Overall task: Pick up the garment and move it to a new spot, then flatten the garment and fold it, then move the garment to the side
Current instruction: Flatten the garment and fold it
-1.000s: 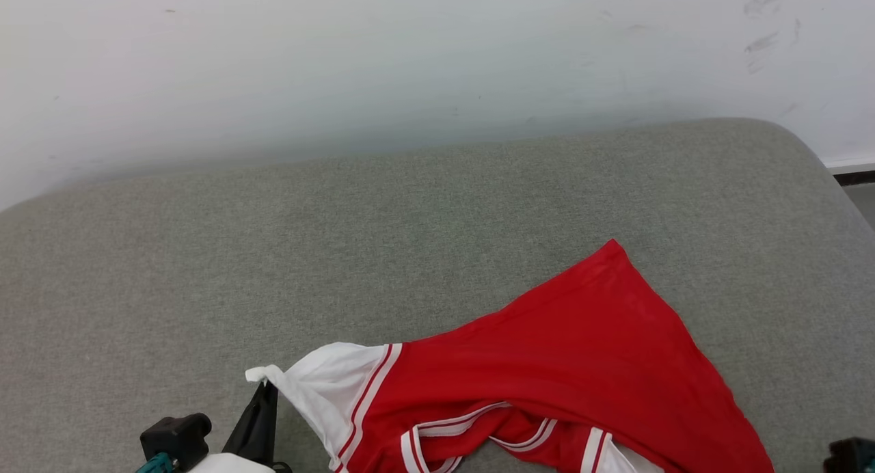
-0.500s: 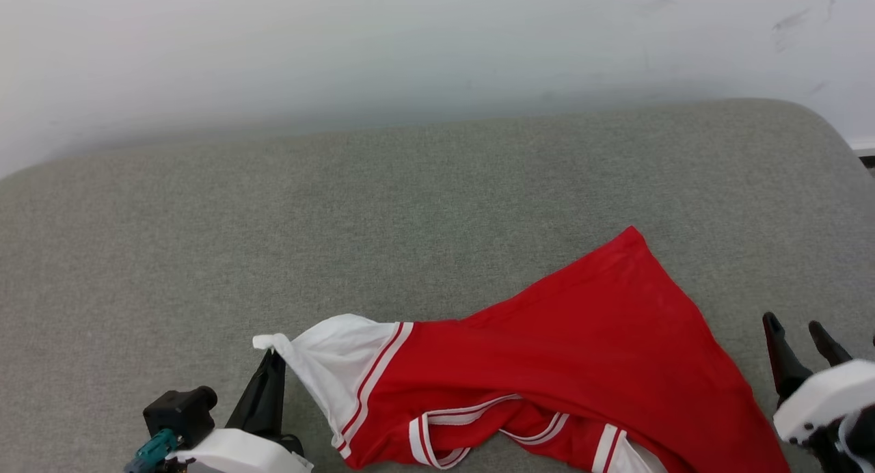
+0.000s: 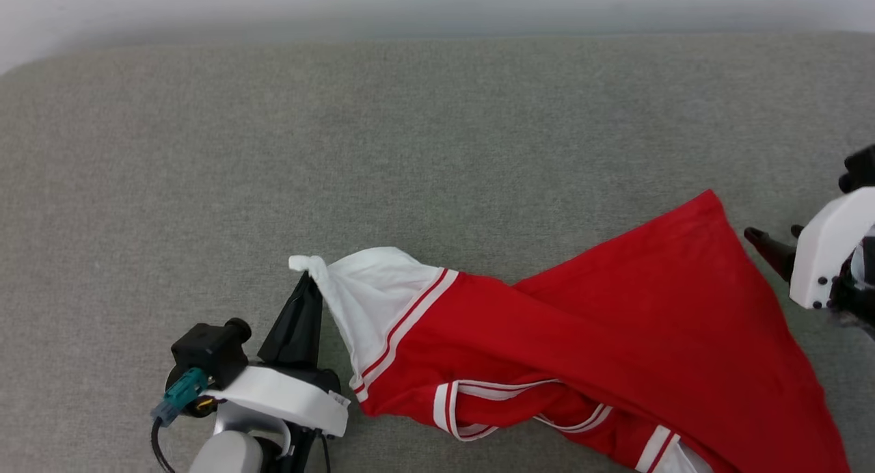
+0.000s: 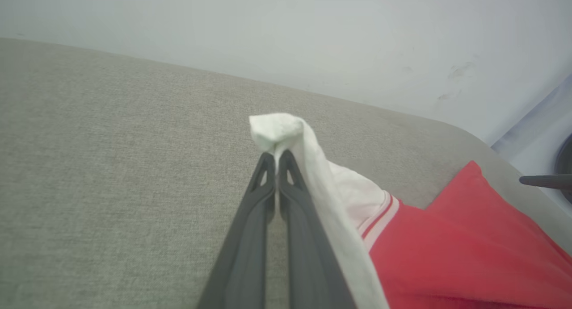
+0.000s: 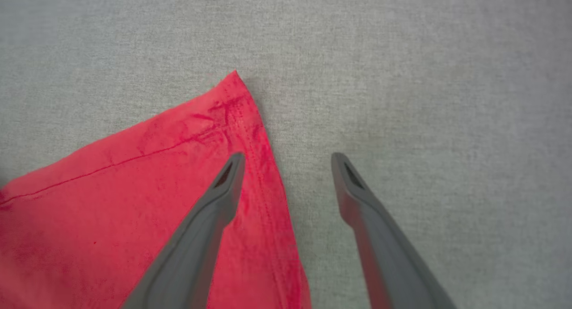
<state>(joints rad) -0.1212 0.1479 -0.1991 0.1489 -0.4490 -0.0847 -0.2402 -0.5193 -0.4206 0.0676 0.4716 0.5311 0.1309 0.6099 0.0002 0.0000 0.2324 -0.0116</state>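
Red jersey T-shirt [image 3: 615,322] lies crumpled on the grey upholstered surface [image 3: 410,131], its long axis running left to right. Left gripper [image 4: 276,155] is clamped on the white sleeve tip [image 4: 277,128]. Nearest the far-right hem corner [image 5: 237,83], the right gripper [image 5: 288,156] hovers spread wide, straddling that edge.

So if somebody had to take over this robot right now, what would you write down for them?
Red jersey T-shirt: bunched and twisted on the grey fabric surface, not flat.
Left gripper: shut on the tip of its white sleeve.
Right gripper: open, holding nothing, over the red hem corner; one finger above cloth, one above bare surface.
Done: sleeve gripped. Left: likely grip that corner, spread flat, fold, move aside.
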